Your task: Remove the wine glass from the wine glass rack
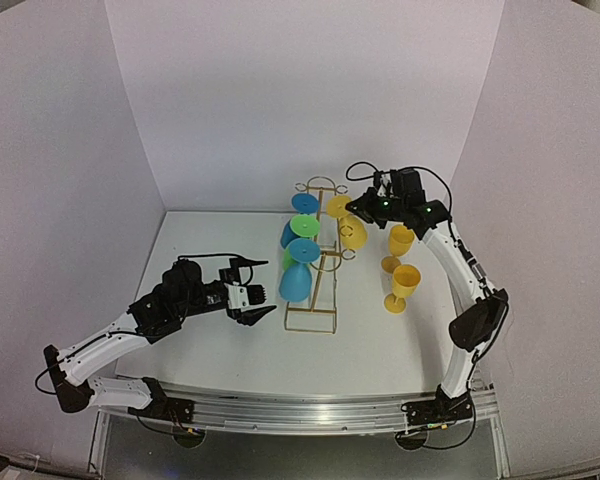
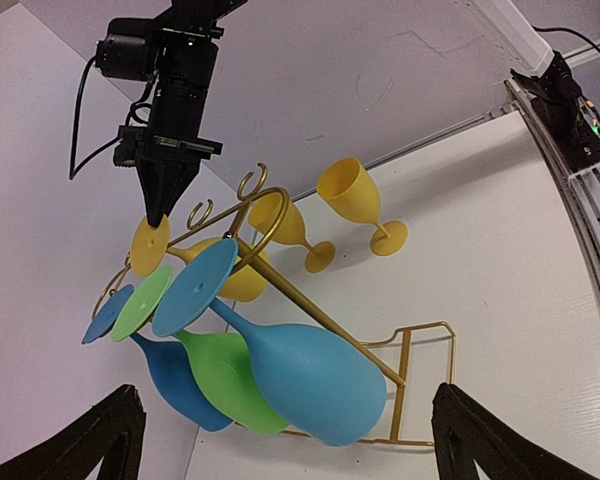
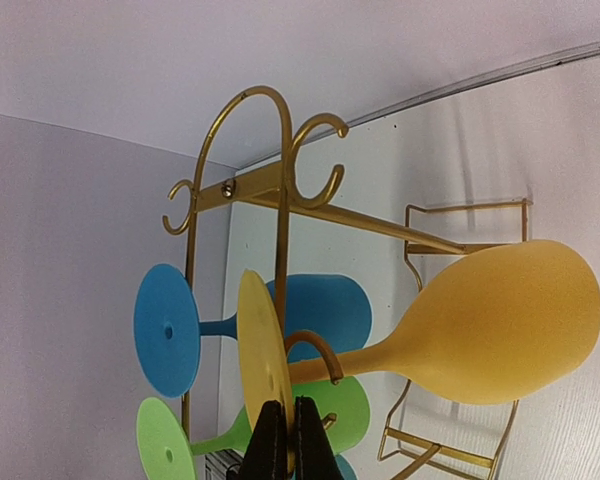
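R tool (image 3: 288, 428) clenched on foot rim of the yellow wine glass (image 3: 500, 320) — it hangs on the right side of the wine glass rack (image 3: 280, 190), stem axis pointing away from the tool. L tool (image 1: 257, 289) released, left of the rack — R arm nearer.

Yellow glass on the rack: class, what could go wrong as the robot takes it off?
The right gripper pinches the yellow glass only by the edge of its foot, so it could slip and fall. Its stem sits in a hook; a crooked pull could snag it and tip the rack.
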`<action>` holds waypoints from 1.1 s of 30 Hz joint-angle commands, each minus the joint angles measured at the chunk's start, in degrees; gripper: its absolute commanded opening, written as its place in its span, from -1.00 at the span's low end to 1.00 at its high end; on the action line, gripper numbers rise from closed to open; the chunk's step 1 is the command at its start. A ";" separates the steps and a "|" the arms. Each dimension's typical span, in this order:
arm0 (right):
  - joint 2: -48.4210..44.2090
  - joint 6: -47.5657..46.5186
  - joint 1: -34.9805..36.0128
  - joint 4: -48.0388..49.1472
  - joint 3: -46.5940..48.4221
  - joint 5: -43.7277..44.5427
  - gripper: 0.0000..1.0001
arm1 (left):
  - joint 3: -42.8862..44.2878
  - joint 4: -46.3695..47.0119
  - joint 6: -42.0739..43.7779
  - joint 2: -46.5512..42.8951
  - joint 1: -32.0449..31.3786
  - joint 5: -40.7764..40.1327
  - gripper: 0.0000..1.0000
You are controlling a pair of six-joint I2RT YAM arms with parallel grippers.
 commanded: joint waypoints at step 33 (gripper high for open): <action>-11.99 10.73 -4.29 11.52 -14.05 3.23 -1.00 | -0.85 1.80 0.15 -2.11 0.52 1.53 0.99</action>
